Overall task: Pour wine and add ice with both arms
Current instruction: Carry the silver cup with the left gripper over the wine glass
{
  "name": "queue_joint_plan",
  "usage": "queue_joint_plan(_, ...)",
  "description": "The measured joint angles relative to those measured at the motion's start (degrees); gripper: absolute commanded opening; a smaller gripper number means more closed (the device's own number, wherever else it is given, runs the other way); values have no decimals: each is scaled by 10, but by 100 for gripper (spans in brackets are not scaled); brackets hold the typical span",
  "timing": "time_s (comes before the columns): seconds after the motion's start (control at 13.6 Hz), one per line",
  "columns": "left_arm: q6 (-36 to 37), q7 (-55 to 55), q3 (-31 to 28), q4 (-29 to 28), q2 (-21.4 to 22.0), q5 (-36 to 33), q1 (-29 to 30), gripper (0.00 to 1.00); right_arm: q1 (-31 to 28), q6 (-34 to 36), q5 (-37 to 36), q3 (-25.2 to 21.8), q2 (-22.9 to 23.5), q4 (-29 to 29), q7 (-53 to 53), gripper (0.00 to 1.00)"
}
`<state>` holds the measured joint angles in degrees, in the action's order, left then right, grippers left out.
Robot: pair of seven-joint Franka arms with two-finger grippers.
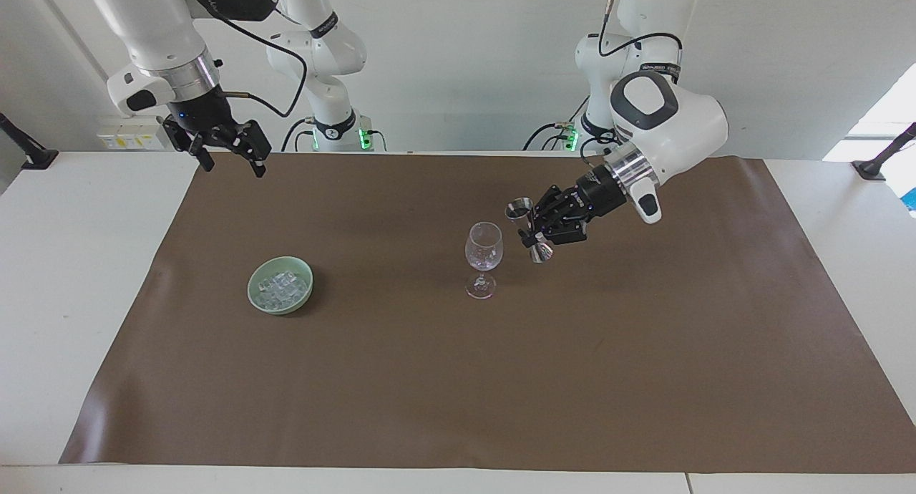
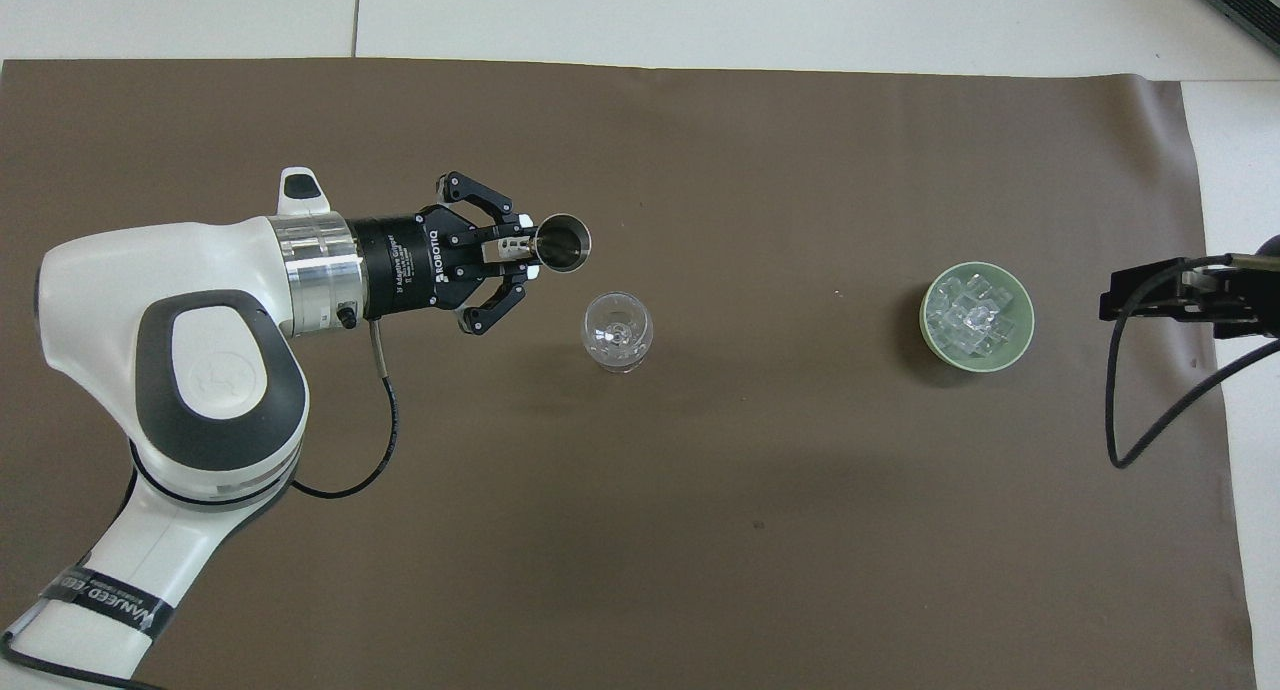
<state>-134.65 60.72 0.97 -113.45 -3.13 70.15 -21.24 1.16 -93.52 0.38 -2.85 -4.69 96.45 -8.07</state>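
The left hand (image 1: 535,230) is gripping a steel jigger (image 1: 529,229) by its waist, holding it clearly tilted in the air just beside the wine glass (image 1: 484,253), likely for the pour. The glass is standing mid-mat on the desk (image 1: 86,279). The ice (image 1: 282,287) is sitting heaped in a green bowl (image 1: 280,285) toward the right arm's end, where the right hand (image 1: 227,150) is waiting, fingers spread wide, over the mat's edge.

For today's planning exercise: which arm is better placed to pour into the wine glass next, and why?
The left. Its claw is shut on the metal jigger, raised beside the wine glass. The right claw waits, open and empty, at the mat's edge.
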Motion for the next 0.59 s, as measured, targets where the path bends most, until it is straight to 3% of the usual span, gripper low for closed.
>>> queue_joint_plan(0.29, -62, -37, 0, -23, 1, -31, -35, 0, 0, 0, 0, 0, 0, 0, 0, 100)
queue_joint_plan(0.59, -74, -43, 0, -25, 2, -88, -42, 0, 0, 0, 0, 0, 0, 0, 0, 100)
